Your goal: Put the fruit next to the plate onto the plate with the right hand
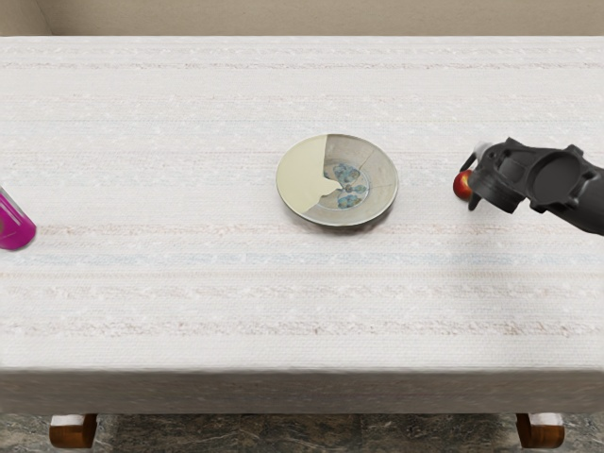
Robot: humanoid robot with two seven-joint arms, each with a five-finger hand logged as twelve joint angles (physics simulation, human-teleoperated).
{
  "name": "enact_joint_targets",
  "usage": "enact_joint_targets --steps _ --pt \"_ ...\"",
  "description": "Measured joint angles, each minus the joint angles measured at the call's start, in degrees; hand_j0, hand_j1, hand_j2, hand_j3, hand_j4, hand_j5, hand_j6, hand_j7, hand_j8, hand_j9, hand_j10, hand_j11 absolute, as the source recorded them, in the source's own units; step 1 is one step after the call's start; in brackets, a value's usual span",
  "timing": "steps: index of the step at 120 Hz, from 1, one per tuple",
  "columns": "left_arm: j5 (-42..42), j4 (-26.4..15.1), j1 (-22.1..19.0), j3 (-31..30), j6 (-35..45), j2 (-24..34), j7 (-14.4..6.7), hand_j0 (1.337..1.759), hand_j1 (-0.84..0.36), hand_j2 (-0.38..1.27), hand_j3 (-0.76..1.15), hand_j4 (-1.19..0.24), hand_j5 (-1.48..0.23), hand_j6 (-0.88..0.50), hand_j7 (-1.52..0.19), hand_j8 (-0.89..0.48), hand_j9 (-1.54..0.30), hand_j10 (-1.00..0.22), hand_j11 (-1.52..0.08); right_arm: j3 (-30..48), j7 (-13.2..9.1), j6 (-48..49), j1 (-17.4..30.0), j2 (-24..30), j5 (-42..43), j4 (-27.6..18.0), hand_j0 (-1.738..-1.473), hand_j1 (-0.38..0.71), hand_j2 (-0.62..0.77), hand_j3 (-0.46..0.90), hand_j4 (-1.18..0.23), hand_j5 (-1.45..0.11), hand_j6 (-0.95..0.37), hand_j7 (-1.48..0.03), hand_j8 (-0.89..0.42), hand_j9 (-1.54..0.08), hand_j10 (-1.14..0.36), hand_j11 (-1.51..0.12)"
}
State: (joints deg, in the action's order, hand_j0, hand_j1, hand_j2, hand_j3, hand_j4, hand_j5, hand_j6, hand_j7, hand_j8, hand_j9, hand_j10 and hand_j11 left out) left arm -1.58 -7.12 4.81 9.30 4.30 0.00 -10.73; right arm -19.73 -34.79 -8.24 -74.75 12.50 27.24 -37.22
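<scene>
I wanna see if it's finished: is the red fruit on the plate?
No, the red fruit is over by the right hand, well apart from the plate.

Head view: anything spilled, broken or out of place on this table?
Nothing spilled or toppled. The plate lies flat, but its jagged-edged cream patch beside blue blotches could be glaze or damage; I cannot tell. The red fruit is off the plate, mostly hidden by the right hand.

A pale woven tablecloth (189, 311) covers a long table, with a magenta object (13, 224) cut off by the frame at its 9 o'clock edge. 2 brown wooden feet (73, 430) show below at 7 and 5 o'clock, standing on a dark mottled floor (302, 434).
</scene>
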Motion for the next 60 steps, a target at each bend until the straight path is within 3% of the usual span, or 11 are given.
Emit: enact_joint_targets --steps 3,16,23,24,40,46,48,60 --pt "0.0 0.0 0.0 0.0 0.0 0.0 0.0 1.658 0.35 0.0 0.0 0.0 0.0 0.0 0.0 0.0 0.0 0.0 0.0 0.0 0.0 0.0 0.1 0.0 0.0 0.0 -1.659 0.16 -0.07 0.0 -0.45 -0.52 -0.23 -0.68 -0.19 -0.73 -0.43 -0.54" --pt "0.0 0.0 0.1 0.0 0.0 0.0 0.0 1.658 0.35 0.0 0.0 0.0 0.0 0.0 0.0 0.0 0.0 0.0 0.0 0.1 0.2 0.0 0.2 0.0 0.1 0.0 -1.66 0.19 -0.07 0.0 -0.49 -0.55 -0.22 -0.71 -0.17 -0.77 -0.47 -0.58" --pt "0.0 0.0 0.2 0.0 0.0 0.0 0.0 1.658 0.35 0.0 0.0 0.0 0.0 0.0 0.0 0.0 0.0 0.0 0.0 0.1 0.1 0.2 0.0 0.1 0.0 0.0 -1.658 0.21 -0.08 0.0 -0.5 -0.57 -0.24 -0.7 -0.2 -0.73 -0.48 -0.6" --pt "0.0 0.0 0.2 0.0 0.0 0.0 0.0 1.658 0.35 0.0 0.0 0.0 0.0 0.0 0.0 0.0 0.0 0.0 0.0 0.1 0.0 0.2 0.0 0.1 0.0 0.0 -1.659 0.21 -0.08 0.0 -0.5 -0.57 -0.25 -0.72 -0.21 -0.61 -0.48 -0.6" --pt "0.0 0.0 0.1 0.0 0.0 0.0 0.0 1.658 0.35 0.0 0.0 0.0 0.0 0.0 0.0 0.0 0.0 0.0 0.0 0.0 -0.1 0.6 -0.2 0.3 -0.2 0.0 -1.658 0.23 -0.09 0.0 -0.51 -0.61 -0.3 -0.68 -0.26 -0.55 -0.49 -0.63" --pt "0.0 0.0 0.1 0.0 0.0 0.0 0.0 1.658 0.35 0.0 0.0 0.0 0.0 0.0 0.0 0.0 0.0 0.0 0.0 0.0 -0.1 0.7 -0.2 0.2 -0.2 -0.1 -1.658 0.24 -0.09 0.0 -0.52 -0.61 -0.3 -0.68 -0.23 -0.59 -0.5 -0.63" --pt "0.0 0.0 0.1 0.0 0.0 0.0 0.0 1.658 0.35 0.0 0.0 0.0 0.0 0.0 0.0 0.0 0.0 0.0 0.0 0.0 -0.1 0.7 -0.2 0.2 -0.2 -0.1 -1.658 0.24 -0.09 0.0 -0.52 -0.62 -0.29 -0.68 -0.2 -0.68 -0.51 -0.64" --pt "0.0 0.0 0.1 0.0 0.0 0.0 0.0 1.658 0.35 0.0 0.0 0.0 0.0 0.0 0.0 0.0 0.0 0.0 0.0 0.0 -0.1 0.6 -0.1 0.2 -0.2 -0.1 -1.658 0.28 -0.08 0.0 -0.55 -0.67 -0.28 -0.75 -0.18 -0.71 -0.55 -0.7"
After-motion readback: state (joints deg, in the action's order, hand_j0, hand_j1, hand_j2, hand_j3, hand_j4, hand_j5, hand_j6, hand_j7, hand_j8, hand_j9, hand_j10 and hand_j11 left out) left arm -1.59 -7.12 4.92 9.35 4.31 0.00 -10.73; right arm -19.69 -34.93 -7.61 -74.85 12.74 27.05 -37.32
